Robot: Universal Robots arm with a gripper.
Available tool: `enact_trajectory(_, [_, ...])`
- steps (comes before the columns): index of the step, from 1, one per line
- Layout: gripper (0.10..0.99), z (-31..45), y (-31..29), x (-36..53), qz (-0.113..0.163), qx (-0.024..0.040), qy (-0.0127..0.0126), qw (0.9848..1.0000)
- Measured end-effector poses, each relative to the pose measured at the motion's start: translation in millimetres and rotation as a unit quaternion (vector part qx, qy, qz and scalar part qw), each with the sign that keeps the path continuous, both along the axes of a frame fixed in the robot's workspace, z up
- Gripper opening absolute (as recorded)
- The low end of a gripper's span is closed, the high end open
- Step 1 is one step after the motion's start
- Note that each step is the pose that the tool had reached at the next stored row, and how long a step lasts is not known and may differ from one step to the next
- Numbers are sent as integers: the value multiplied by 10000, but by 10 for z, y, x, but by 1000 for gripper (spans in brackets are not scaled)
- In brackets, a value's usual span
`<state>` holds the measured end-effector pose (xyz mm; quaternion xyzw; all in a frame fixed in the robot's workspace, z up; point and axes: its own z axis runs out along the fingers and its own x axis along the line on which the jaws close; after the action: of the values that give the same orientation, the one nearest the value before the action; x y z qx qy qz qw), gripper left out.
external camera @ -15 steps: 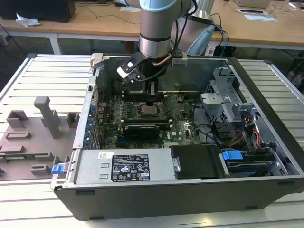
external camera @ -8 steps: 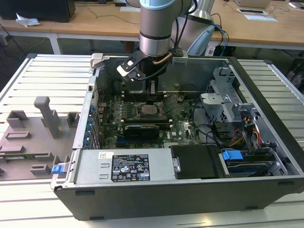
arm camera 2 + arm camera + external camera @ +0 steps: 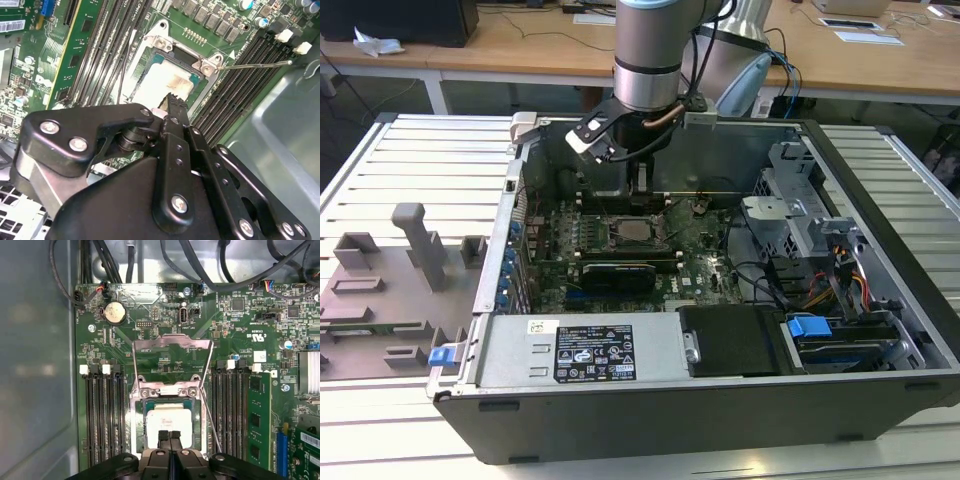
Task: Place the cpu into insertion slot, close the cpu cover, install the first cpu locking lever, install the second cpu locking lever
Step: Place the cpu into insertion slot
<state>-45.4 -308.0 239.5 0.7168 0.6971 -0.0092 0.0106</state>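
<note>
First wrist view: we are hovering the gripper, jaws pressed together and empty, just above the chip lying in its socket; the cover is standing open beyond the jaws. An uneven push could tilt the chip, we judge.

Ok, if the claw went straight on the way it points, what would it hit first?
Probably the cpu, lying in the slot with the cover raised. The shut claw points at its silver top; the gap between them is unclear.
</note>
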Motion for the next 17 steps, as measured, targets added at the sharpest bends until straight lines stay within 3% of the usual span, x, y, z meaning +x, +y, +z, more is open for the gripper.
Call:
enact_trajectory(11, [106, 211, 0, 0, 0, 0, 0, 10000])
enact_trajectory(17, [106, 393, 0, 0, 0, 0, 0, 10000])
